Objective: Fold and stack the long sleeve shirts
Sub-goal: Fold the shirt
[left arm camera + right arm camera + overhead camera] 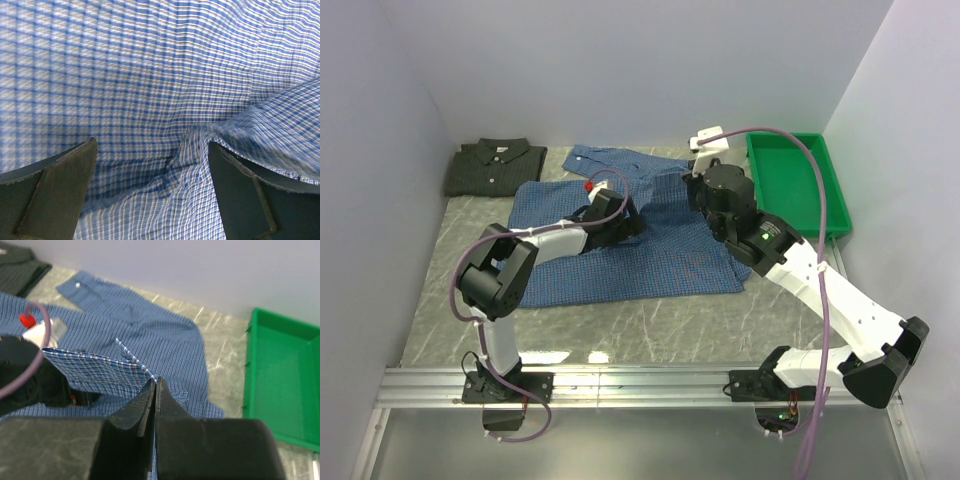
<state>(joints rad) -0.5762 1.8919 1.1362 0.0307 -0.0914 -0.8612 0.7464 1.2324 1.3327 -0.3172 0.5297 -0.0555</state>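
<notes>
The blue shirt (650,265) lies spread across the middle of the table (620,335), not yet folded, with one strip of its cloth raised off the rest. The dark shirt (492,166) sits folded in the far left corner, just beside it. My right gripper (154,383) is clamped tight on the tip of that raised strip, and I judge this the weak point: the bite takes only a thin edge, so a quick pull could slide the cloth out and drop the fold crooked. My left gripper (151,150) has its fingers spread wide and grips nothing. It hangs low over the shirt with a soft ridge of cloth between the fingers. If I close there I may catch more than one layer. If I press down while the right pulls, the two would work against each other and drag the whole shirt into a bunch, perhaps toward the dark one. The two wrists are also near each other, so a careless sweep could knock them together. My left arm reaches forward with its elbow high and its wrist dipped to the middle of the shirt. My right arm stretches in from the right, its wrist between the left gripper and the green tray (285,385).
</notes>
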